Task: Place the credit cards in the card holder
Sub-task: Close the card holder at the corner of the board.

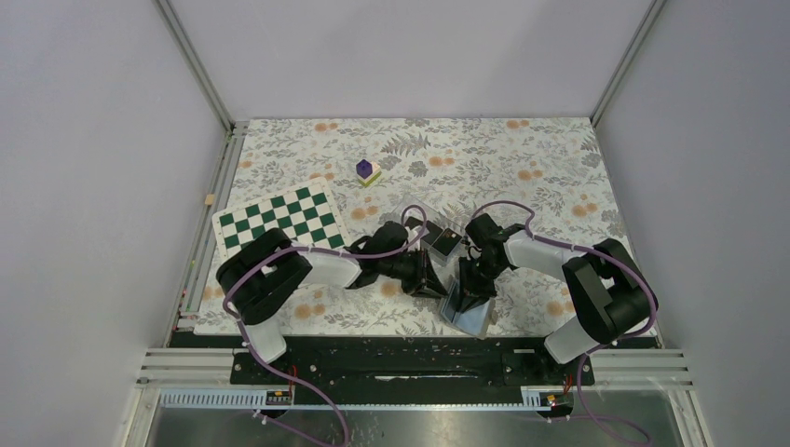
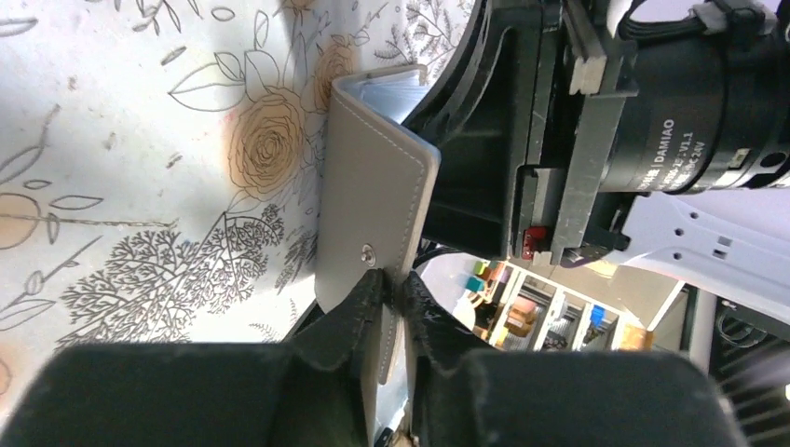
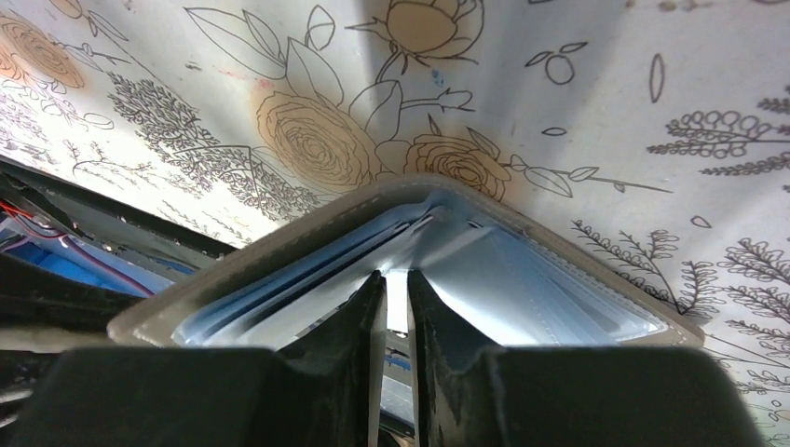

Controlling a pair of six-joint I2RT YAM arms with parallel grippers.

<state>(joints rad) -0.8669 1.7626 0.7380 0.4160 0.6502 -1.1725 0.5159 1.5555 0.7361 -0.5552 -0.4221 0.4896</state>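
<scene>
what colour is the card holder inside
Pale blue; the card holder shows best in right wrist view.

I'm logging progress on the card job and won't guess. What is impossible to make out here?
- Credit cards: top view, the arms crowd the clear box; a dark shape there is too small to name.
- Card holder pockets: right wrist view, seen edge-on behind the right hand; contents unknown.
- Holder's lower edge: left wrist view, the left hand covers it.
- Holder in the top view: the part under the right hand.
</scene>
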